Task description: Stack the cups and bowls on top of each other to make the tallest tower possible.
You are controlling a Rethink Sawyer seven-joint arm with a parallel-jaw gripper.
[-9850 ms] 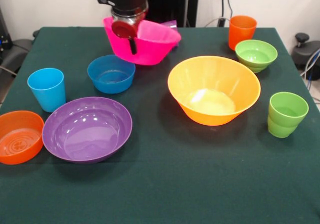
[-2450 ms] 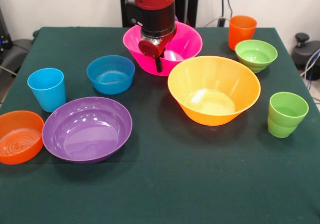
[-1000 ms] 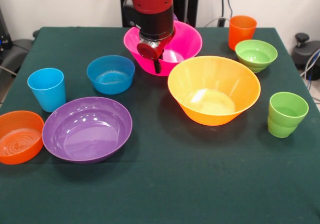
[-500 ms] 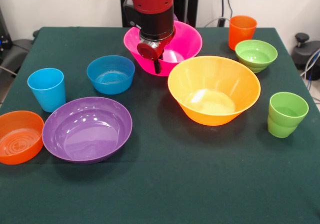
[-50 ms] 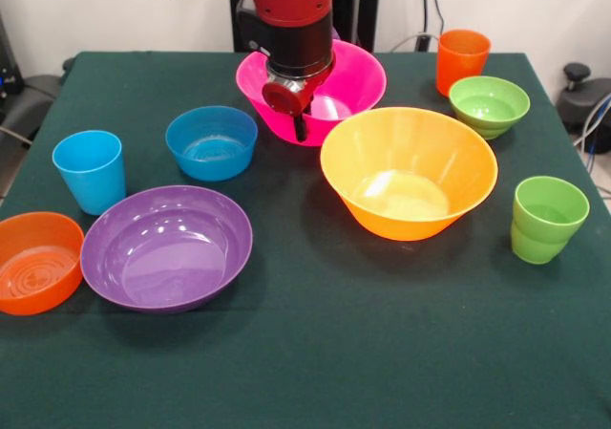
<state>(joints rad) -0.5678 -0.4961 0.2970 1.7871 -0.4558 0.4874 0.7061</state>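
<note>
Pink bowl (image 5: 348,75) sits upright at the far middle of the table (image 5: 315,353), and my gripper (image 5: 300,123) hangs at its near rim. One dark finger (image 5: 301,126) runs down the outside of the bowl's near wall; the other is hidden from me, so I cannot tell whether the claw is pinching the rim or standing spread. The red and black arm (image 5: 286,28) covers the bowl's left half from above.

Just in front and to the right, the yellow bowl (image 5: 409,171) stands upright, its rim close beside the pink one; I cannot tell if they touch. Left of the pink bowl is the blue bowl (image 5: 211,141), apart from it. Further left stands the blue cup (image 5: 90,171), upright. Nearer me, the purple bowl (image 5: 166,246) lies wide and shallow, with the orange bowl (image 5: 36,262) just beside it at the left edge.

On the right side, the orange cup (image 5: 462,60) stands at the far corner, the green bowl (image 5: 489,105) just in front of it. The green cup (image 5: 548,219) stands near the right edge, close beside the yellow bowl. I see nothing stacked on anything.
</note>
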